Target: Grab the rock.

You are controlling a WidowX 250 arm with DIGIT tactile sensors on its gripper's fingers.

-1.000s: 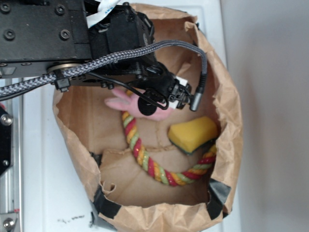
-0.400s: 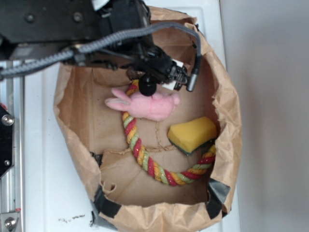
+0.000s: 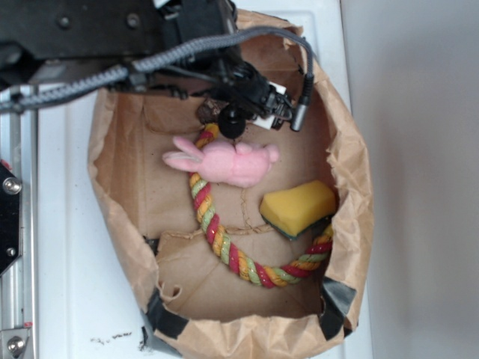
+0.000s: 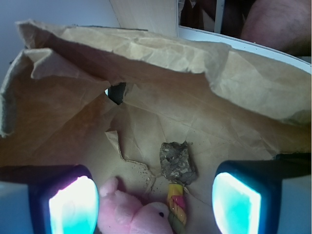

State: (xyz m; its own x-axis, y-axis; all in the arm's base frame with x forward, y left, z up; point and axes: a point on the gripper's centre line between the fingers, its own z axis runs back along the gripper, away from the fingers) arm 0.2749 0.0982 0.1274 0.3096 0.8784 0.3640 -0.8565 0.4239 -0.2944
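Grey-brown rock (image 4: pixel 178 162) lay ahead of the gripper (image 4: pixel 155 202) (fingers spread wide, nothing grasped), touching the rope's (image 4: pixel 177 210) end, pink toy (image 4: pixel 134 213) just below-left.

Looks like robot lab / test bench, not home. Evidence: white tabletop (image 3: pixel 67 224) with bare aluminium rail (image 3: pixel 11 247) and bolts along 9 o'clock edge, black arm mount (image 3: pixel 75 30) at 11 o'clock, braided cable (image 3: pixel 97 78) running across. Plain white wall (image 3: pixel 419 179) at 3 o'clock. Staged props in cut-down brown paper bag (image 3: pixel 359 202) with black tape (image 3: pixel 337 295) at corners: rope toy (image 3: pixel 217 239), pink plush (image 3: pixel 228 161), yellow sponge (image 3: pixel 299 206).
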